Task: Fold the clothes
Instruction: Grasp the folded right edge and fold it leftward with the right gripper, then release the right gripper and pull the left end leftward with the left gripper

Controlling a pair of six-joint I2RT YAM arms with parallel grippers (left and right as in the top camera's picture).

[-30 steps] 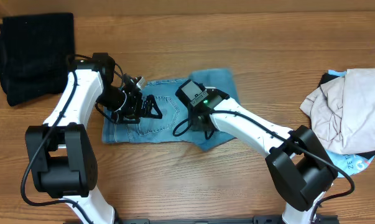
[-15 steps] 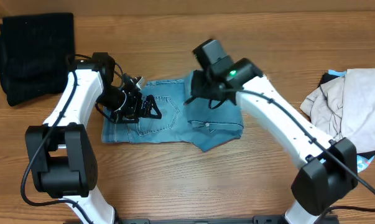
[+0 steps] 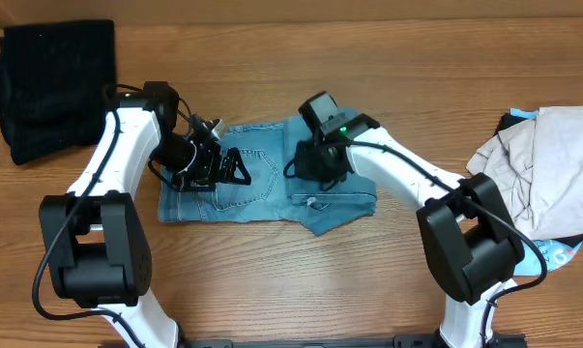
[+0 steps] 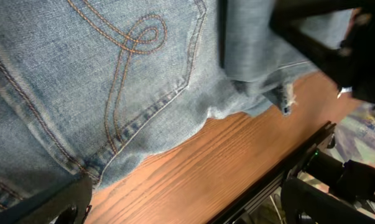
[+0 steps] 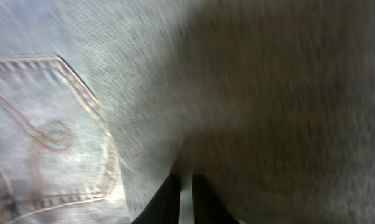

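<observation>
Wooden table (image 3: 272, 285), jeans (image 3: 257, 190) directly beneath right tool (image 5: 186, 190)

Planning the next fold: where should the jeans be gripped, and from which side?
Probably best is the loose corner of the jeans, which juts past the folded block on the near right. Come in from the right, low over the table. That corner lies free on the wood, while the left gripper sits over the pocket end.

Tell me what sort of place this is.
Probably a robot test bench for laundry folding: two robot arms at a wooden table, jeans between them, a beige clothes pile waiting aside.
</observation>
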